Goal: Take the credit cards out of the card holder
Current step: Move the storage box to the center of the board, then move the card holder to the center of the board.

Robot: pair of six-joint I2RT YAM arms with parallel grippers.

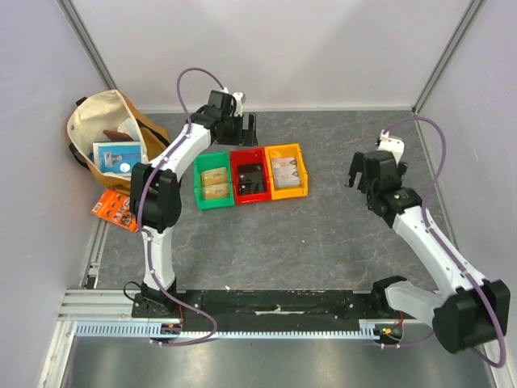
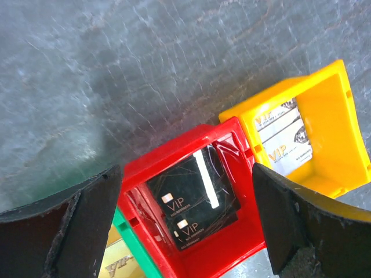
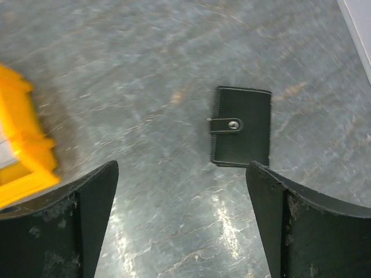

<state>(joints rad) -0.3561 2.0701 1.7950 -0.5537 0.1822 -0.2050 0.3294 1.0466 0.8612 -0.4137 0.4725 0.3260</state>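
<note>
The card holder lies closed on the grey table in the right wrist view, black, with a snap strap across its left edge. My right gripper is open and empty above the table, the card holder just beyond its right finger. In the top view the right gripper hides the holder. My left gripper is open and empty above the red bin, which holds black VIP cards. In the top view the left gripper hangs over the back of the bins.
Three bins stand in a row: green with gold cards, red, yellow with pale cards. A tan bag and an orange packet lie at the far left. Walls enclose the table.
</note>
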